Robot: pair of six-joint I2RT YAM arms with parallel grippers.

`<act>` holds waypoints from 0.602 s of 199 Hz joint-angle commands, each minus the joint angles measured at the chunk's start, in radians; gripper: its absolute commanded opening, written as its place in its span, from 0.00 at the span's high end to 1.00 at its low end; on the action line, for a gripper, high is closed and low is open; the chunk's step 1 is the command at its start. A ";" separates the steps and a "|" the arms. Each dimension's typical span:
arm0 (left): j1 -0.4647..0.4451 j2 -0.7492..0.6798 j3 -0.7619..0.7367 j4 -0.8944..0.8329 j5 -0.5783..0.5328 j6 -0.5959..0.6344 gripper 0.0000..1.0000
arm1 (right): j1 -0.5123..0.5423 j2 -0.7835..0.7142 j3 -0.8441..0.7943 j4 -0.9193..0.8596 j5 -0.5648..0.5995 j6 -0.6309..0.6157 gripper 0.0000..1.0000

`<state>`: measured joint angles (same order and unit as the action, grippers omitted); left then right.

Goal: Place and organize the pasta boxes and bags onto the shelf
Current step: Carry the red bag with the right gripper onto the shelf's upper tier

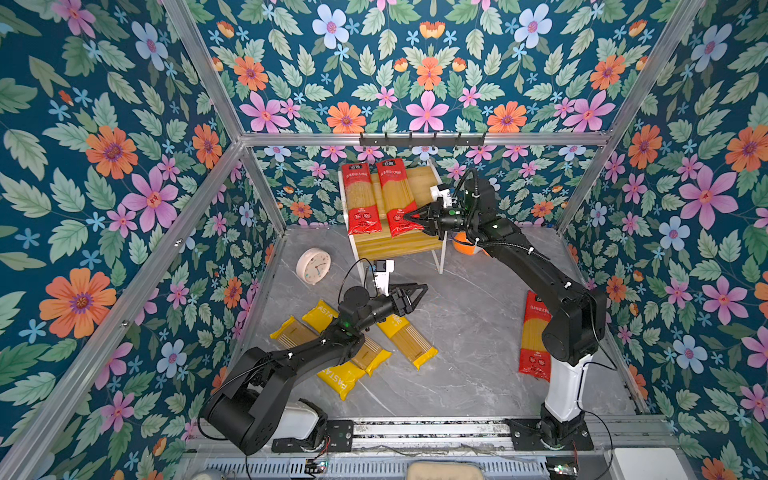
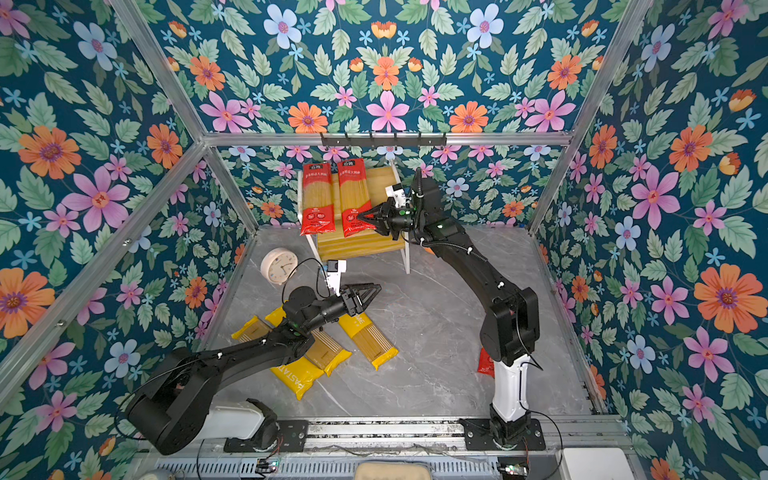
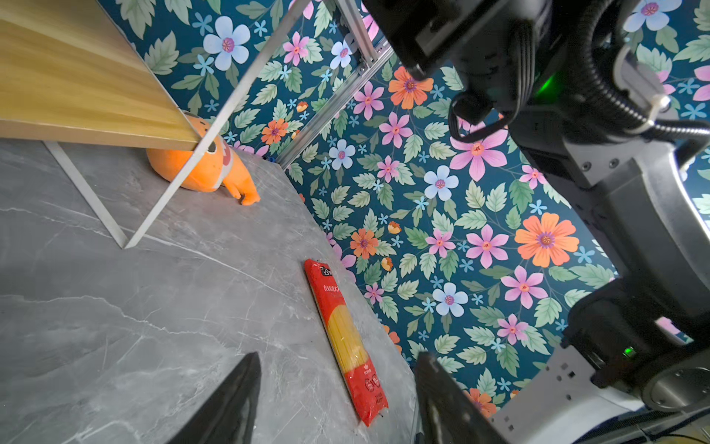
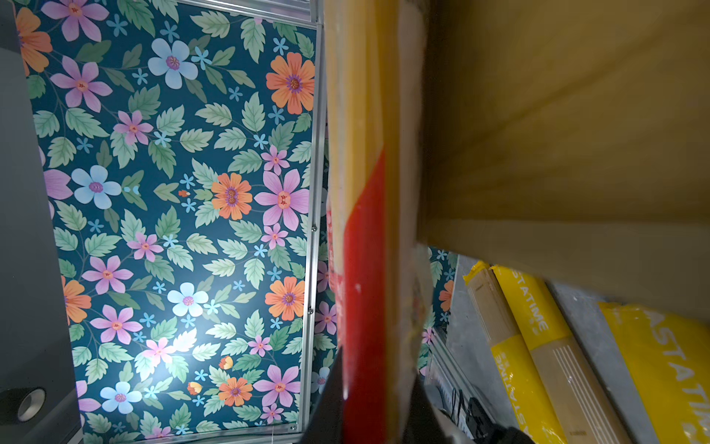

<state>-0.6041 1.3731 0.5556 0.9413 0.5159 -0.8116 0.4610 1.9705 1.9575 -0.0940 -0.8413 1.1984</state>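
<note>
The shelf [image 1: 395, 245] [image 2: 361, 247] stands at the back. Two red pasta packs [image 1: 361, 199] [image 1: 395, 193] lie side by side on its top board. My right gripper [image 1: 409, 216] [image 2: 363, 216] is shut on the near red end of the right one [image 2: 353, 195] [image 4: 369, 269]. Three yellow packs [image 1: 409, 340] [image 1: 343, 378] [image 1: 291, 330] lie in a loose heap on the table at the left. My left gripper [image 1: 419, 291] [image 3: 338, 357] hangs open above the table beside them, holding nothing. A third red pack [image 1: 534, 336] [image 3: 345, 338] lies by the right wall.
A round pink clock [image 1: 313, 266] leans near the shelf's left leg. An orange plush toy [image 1: 463, 245] [image 3: 203, 165] sits behind the shelf's right side. A black hook rail [image 1: 422, 139] hangs on the back wall. Floral walls close in three sides.
</note>
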 commanded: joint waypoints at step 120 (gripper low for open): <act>-0.028 0.036 0.021 0.021 -0.006 0.048 0.34 | -0.005 -0.147 -0.194 -0.020 0.031 -0.044 0.63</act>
<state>-0.6300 1.4036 0.5728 0.9417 0.5072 -0.7815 0.4545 1.8404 1.7836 -0.1501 -0.8284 1.1549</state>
